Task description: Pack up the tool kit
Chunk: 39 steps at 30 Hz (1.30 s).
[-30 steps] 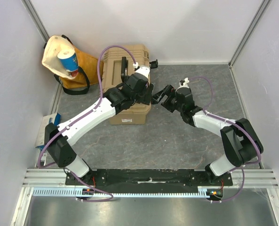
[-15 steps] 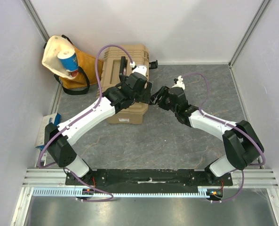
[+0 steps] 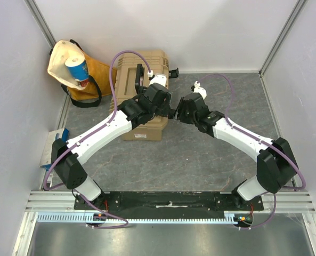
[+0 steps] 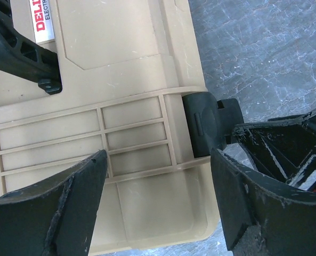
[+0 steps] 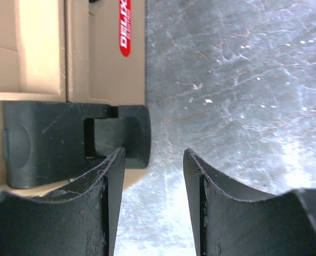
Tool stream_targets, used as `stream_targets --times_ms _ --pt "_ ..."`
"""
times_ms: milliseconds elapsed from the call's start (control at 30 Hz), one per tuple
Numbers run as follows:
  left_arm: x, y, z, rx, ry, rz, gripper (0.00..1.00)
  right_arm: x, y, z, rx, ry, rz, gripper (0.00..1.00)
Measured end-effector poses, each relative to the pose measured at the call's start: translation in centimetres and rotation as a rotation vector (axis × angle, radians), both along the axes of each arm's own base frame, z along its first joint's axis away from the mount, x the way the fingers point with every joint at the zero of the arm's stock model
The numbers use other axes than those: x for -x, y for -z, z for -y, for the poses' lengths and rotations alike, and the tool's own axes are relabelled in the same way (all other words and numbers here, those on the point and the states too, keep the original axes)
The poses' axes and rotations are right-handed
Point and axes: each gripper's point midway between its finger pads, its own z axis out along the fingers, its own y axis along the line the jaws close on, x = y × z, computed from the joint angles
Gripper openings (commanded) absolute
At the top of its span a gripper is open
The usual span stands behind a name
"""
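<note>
Tan and boxy, the big tan plastic toolbox (image 3: pixel 128 72) sits shut on the grey stone-look surface (image 3: pixel 200 154), in the upper middle of the top view. Its lid is down. A black handle (image 4: pixel 19 48) stands up from the lid, at the upper left of the left wrist view. A black latch (image 4: pixel 205 125) sticks out from the box's side, right of the middle in that same view.

Both arms reach in and meet at that side of the box, just above the middle of the top view. The left claw (image 4: pixel 158 160) hangs over the lower corner of the lid, close to the latch. Its two fingers are spread far apart and it holds nothing.

The right claw (image 5: pixel 153 154) points at the same latch, which fills the lower left of the right wrist view. Its fingers are partly spread with a gap between them, and nothing is in that gap. One finger is in front of the latch, but I cannot tell if it touches.

A yellow and cream cloth bag (image 3: pixel 91 77) leans in the upper left corner of the top view, just beside the toolbox. A blue and white can (image 3: pixel 77 68) pokes out of it.
</note>
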Motion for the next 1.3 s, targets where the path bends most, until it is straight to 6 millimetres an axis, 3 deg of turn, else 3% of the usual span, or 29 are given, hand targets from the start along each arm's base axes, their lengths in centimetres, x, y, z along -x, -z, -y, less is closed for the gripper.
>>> stream_targets --times_ms 133,267,333,433,633,800,867,967,1067,1167,1300 --pt "0.1 -0.6 0.0 0.013 0.002 0.008 0.85 0.7 0.1 1.2 0.108 -0.003 -0.049 0.44" --pt "0.2 -1.3 0.0 0.04 0.004 -0.001 0.89 1.2 0.2 2.4 0.21 -0.005 -0.091 0.1" --pt "0.4 -1.6 0.0 0.056 0.006 -0.015 0.91 1.0 0.0 2.8 0.257 -0.008 -0.103 0.0" --pt "1.0 -1.8 -0.5 0.06 0.007 -0.041 0.92 0.6 0.7 2.9 0.32 -0.017 -0.133 0.0" --pt "2.3 -3.9 -2.5 0.089 0.001 -0.04 0.93 0.0 4.4 3.2 0.459 -0.066 -0.228 0.0" --pt "1.8 -7.9 -7.0 0.173 -0.082 0.04 0.93 -2.1 4.3 2.2 0.519 -0.111 -0.211 0.0" --pt "1.4 -8.5 -9.3 0.19 -0.126 0.056 0.93 -3.0 3.6 1.7 0.527 -0.124 -0.189 0.0" --pt "0.8 -7.2 -11.9 0.18 -0.179 0.033 0.93 -3.9 2.4 1.4 0.537 -0.145 -0.159 0.0" --pt "0.2 -4.2 -13.2 0.167 -0.192 -0.052 0.93 -4.5 1.8 0.9 0.535 -0.18 -0.144 0.0" --pt "-0.1 -1.3 -14.1 0.148 -0.199 -0.131 0.93 -4.4 2.6 0.5 0.532 -0.23 -0.165 0.0" --pt "-0.6 -0.9 -14.2 0.203 -0.168 -0.138 0.91 -3.8 4.4 0.2 0.513 -0.291 -0.22 0.0"
